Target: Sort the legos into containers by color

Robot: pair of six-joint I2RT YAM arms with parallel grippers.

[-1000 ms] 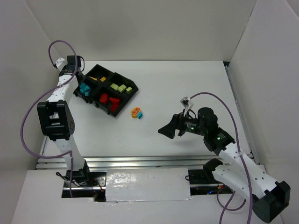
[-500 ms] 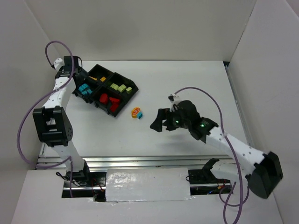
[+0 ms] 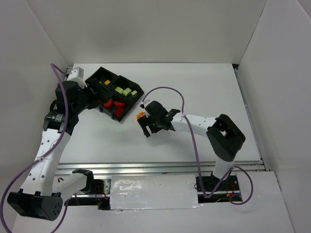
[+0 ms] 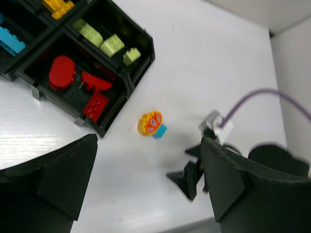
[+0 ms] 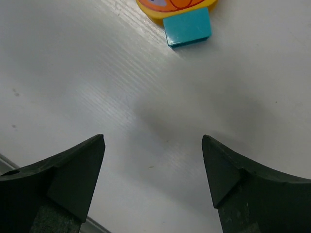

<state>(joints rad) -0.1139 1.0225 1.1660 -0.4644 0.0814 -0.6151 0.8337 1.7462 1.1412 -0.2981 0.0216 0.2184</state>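
One loose lego (image 3: 141,115), a yellow-orange piece on a teal blue brick, lies on the white table right of the black tray (image 3: 141,90). My right gripper (image 3: 145,126) stands open just short of this lego (image 5: 185,22), with nothing between its fingers; the left wrist view also catches it (image 4: 192,177). My left gripper (image 4: 149,143) is open and empty, raised over the tray's near left side (image 3: 92,98). In the containers lie red legos (image 4: 73,80), pale green legos (image 4: 104,41), orange ones (image 4: 58,5) and blue ones (image 4: 9,39). The left arm hides the blue container in the top view.
White walls close the table in at the back and on both sides. The right arm's purple cable (image 3: 165,90) loops over the table behind the right gripper. A metal rail (image 3: 160,167) runs along the table's near edge.
My left gripper has opened and drawn back from the tray's far left corner to its near side. The right arm has swung left up to the loose lego.
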